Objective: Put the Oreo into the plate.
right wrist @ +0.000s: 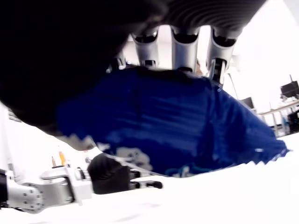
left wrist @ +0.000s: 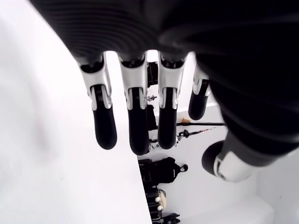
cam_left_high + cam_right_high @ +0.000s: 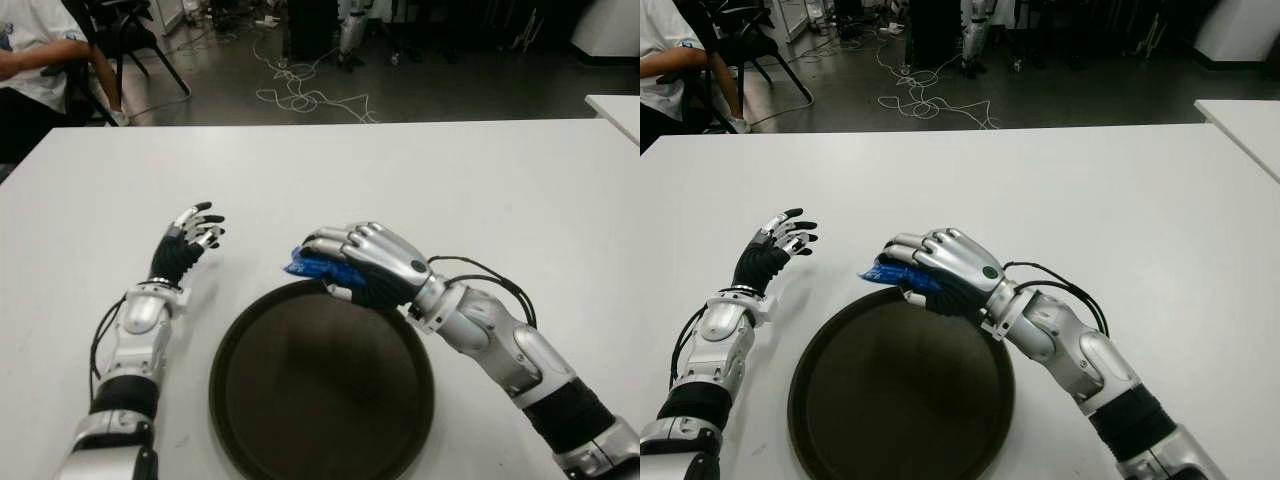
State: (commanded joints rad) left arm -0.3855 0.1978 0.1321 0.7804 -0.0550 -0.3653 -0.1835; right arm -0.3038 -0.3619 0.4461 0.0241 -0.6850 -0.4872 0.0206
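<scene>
Right hand [image 3: 362, 262] has its fingers curled around the blue Oreo packet [image 3: 312, 266], packet end sticking out toward 9 o'clock; the right wrist view confirms the blue wrapper [image 1: 177, 126] pressed under the fingers [image 1: 182, 46]. The hand and packet sit at the plate's 12 o'clock edge, over the rim of the dark round plate [image 3: 250, 400]; cannot tell if the packet touches the rim. The plate lies on the white bench [image 3: 400, 170] and holds nothing inside. Left hand [image 3: 190, 240] shows at about 10 o'clock from the plate, just beside it, fingers spread and relaxed, nothing held; the left wrist view shows straight fingers [image 2: 105, 121] with nothing between them. A seated person [image 3: 30, 50] is off the bench's far edge at 10 o'clock, cables [image 3: 300, 95] on the floor at 12.
</scene>
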